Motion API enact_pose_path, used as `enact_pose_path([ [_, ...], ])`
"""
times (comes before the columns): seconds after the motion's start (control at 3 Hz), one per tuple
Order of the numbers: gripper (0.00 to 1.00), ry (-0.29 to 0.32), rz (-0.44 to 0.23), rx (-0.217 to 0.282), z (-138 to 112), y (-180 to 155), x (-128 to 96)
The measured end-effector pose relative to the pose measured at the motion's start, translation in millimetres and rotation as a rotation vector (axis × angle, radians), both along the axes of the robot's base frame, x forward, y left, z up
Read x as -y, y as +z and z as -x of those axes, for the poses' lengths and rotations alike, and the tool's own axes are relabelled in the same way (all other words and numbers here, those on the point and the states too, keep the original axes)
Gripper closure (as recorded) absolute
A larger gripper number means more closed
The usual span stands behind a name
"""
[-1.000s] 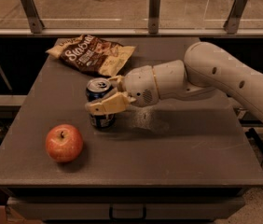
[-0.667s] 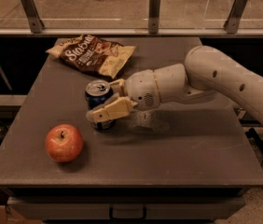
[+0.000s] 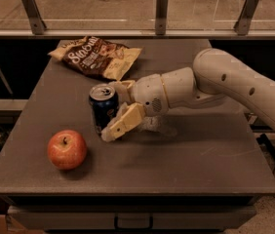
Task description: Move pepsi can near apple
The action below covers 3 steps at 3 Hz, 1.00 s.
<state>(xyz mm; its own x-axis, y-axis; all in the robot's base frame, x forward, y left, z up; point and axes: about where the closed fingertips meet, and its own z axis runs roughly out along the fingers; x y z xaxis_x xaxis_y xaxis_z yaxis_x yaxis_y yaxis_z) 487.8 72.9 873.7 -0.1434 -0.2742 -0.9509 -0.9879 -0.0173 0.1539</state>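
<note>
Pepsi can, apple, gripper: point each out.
pepsi can [image 3: 100, 108], camera view, blue side wall.
apple [image 3: 67, 149], camera view, front of its red skin.
gripper [image 3: 110, 112], camera view, midway between fingertips, straddling the pepsi can.

My gripper [image 3: 109, 112] sits left of centre on the surface [image 3: 196, 165], reaching in from the right. Its jaws stand apart, one behind and one in front of the pepsi can [image 3: 103, 109]. The can stands upright on the surface between the jaws, at their tips. The apple [image 3: 67, 149] lies in front of the jaws and to their left, near the can but not touching it. The chip bag [image 3: 97, 56] lies flat behind the jaws, near the far edge.
</note>
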Motion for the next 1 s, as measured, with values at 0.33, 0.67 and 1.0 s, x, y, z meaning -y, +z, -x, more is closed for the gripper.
enact_pose_path([
  [0.33,0.00,-0.046,0.028,0.043,-14,11,23],
  [0.67,0.00,-0.214,0.136,0.186,-47,70,103],
  [1.0,0.00,-0.381,0.227,0.295,-68,140,165],
])
